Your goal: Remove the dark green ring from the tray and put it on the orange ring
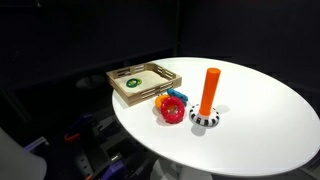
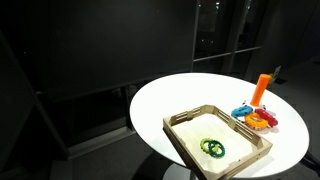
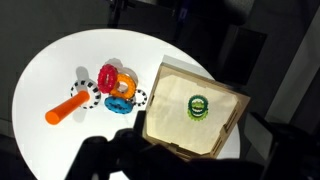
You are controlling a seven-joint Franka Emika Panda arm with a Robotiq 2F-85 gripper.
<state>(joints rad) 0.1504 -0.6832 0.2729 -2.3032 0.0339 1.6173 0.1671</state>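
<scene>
The dark green ring (image 3: 198, 106) lies flat inside the light wooden tray (image 3: 170, 125), with a lighter green edge showing beside it. It also shows in both exterior views (image 1: 132, 83) (image 2: 212, 148). The orange ring (image 3: 126, 80) sits on the white table in a cluster with a red ring (image 3: 107, 77) and a blue ring (image 3: 118, 100), close to the tray's side. My gripper (image 3: 150, 152) is only a dark shape at the bottom of the wrist view, high above the tray's near edge. Its jaws cannot be made out. The arm is not in the exterior views.
A tall orange peg (image 1: 209, 92) stands on a black-and-white base (image 1: 205, 120) just beyond the ring cluster. The round white table (image 1: 260, 130) ends close to the tray (image 1: 150, 92). The surroundings are dark.
</scene>
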